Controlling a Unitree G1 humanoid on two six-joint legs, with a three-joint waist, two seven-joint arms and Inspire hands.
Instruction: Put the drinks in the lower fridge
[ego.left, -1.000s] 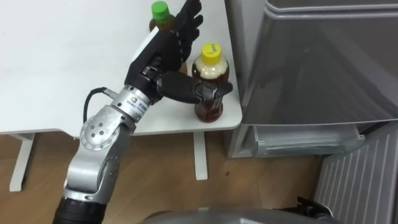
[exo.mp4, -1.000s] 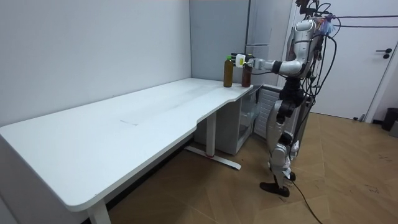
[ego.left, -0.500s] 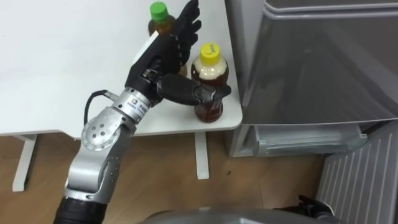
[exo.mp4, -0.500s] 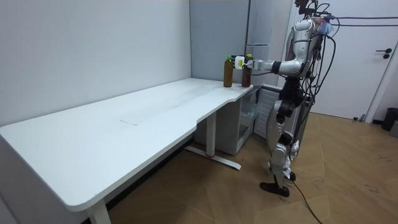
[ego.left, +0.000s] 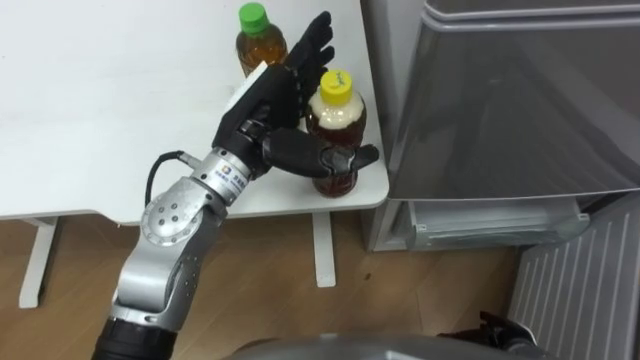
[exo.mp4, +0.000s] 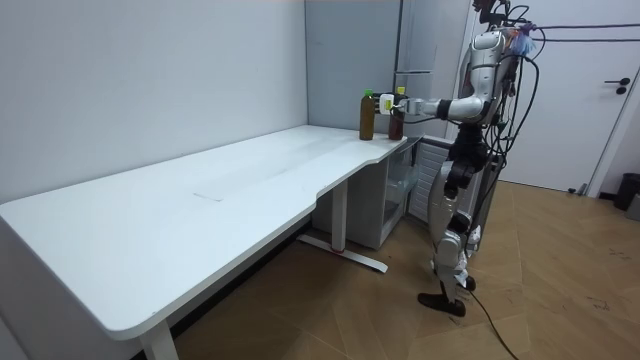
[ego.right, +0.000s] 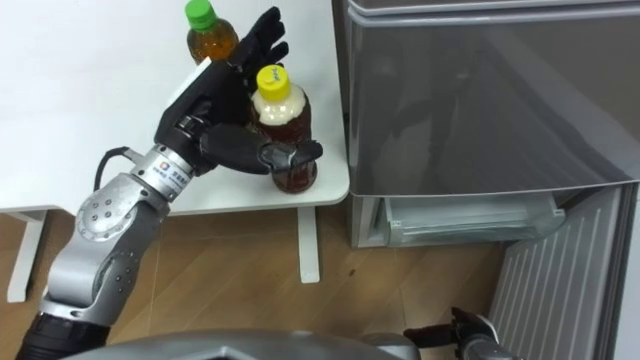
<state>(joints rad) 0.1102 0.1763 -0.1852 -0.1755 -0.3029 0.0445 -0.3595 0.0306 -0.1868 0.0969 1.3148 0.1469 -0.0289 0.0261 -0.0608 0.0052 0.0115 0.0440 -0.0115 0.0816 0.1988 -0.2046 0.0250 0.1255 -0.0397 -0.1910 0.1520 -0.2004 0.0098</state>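
The desk (ego.left: 100, 120) is seen in plain white, the floor (ego.left: 260, 290) in brown wood grain. Brown drink is shown in the yellow-capped bottle (ego.left: 338, 115) and, lighter, in the green-capped bottle (ego.left: 258, 45). The robot hand (ego.left: 275, 100) is coloured black (its forearm silver). The fridge (ego.left: 500, 100) is finished in grey.

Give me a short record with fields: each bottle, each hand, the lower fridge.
yellow-capped bottle: upright at the corner of the table, next to the fridge
green-capped bottle: upright on the table, behind the left hand
left hand: open, fingers straight behind the yellow-capped bottle, thumb across its front
lower fridge door: open, with a clear drawer in view
right hand: low, near the lower fridge door
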